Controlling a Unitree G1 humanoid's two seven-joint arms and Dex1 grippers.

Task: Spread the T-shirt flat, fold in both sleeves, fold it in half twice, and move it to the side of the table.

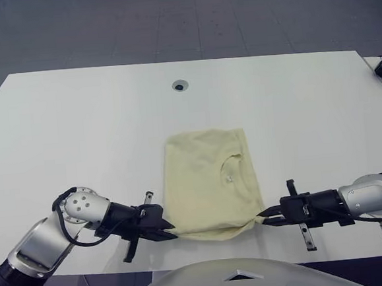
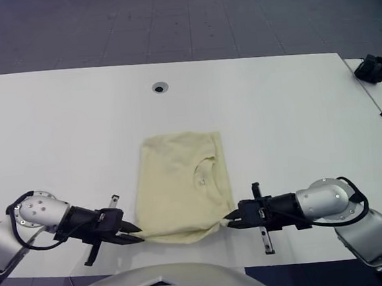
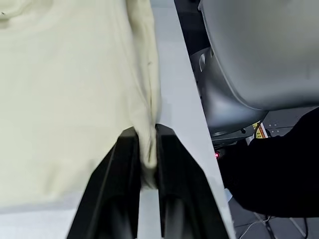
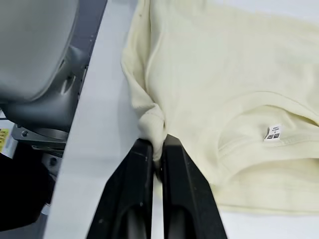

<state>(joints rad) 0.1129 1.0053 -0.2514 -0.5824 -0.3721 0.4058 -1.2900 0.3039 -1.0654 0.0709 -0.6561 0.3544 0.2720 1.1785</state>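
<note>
From the head cameras, a pale yellow cloth T-shirt [image 1: 207, 181], folded to a narrow rectangle, lies on the white desk [image 1: 77, 125], on the robot's side of the small round cable hole [image 1: 180, 85]. The left gripper [image 1: 170, 233] and right gripper [image 1: 261, 215] each pinch one of its corners farthest from that hole. In the left wrist view, the black fingers [image 3: 124, 164] are clamped on bunched cloth. In the right wrist view, the fingers [image 4: 142, 164] likewise squeeze a gathered corner.
</note>
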